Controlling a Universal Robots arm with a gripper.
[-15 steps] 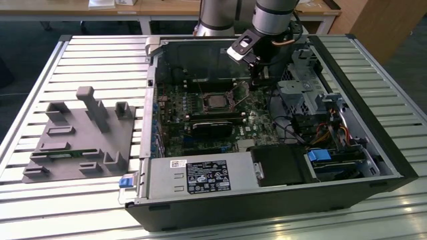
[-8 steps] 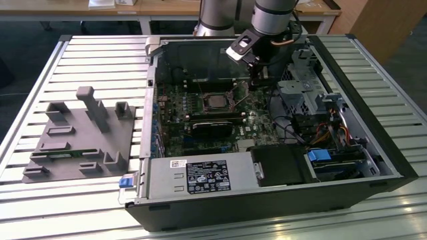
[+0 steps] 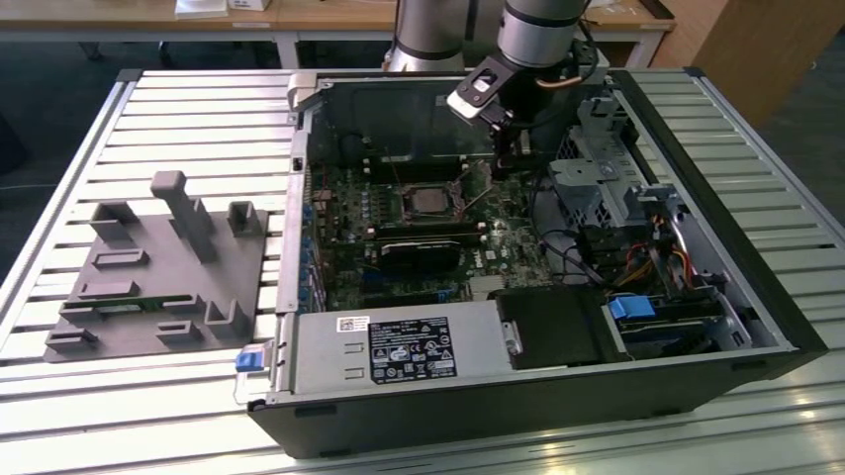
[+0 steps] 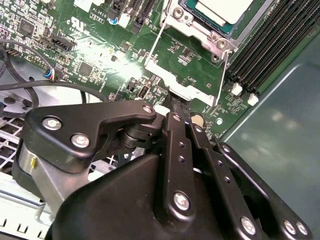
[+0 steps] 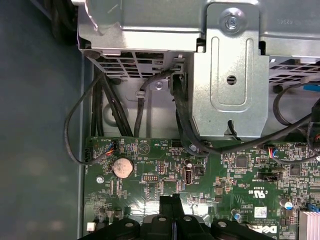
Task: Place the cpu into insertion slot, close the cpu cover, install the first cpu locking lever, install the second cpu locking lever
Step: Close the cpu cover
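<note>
Beside cpu cover (image 4: 197, 30), gripper (image 4: 176, 102), black cables (image 5: 180, 110), metal cage (image 5: 230, 75) nearby

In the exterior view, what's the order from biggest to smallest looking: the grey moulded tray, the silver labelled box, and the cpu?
1. grey moulded tray
2. silver labelled box
3. cpu, by far the smallest

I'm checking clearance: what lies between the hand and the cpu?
In the second wrist view, the silvery end plate of the cpu cover lies between the hand and the cpu.
</note>
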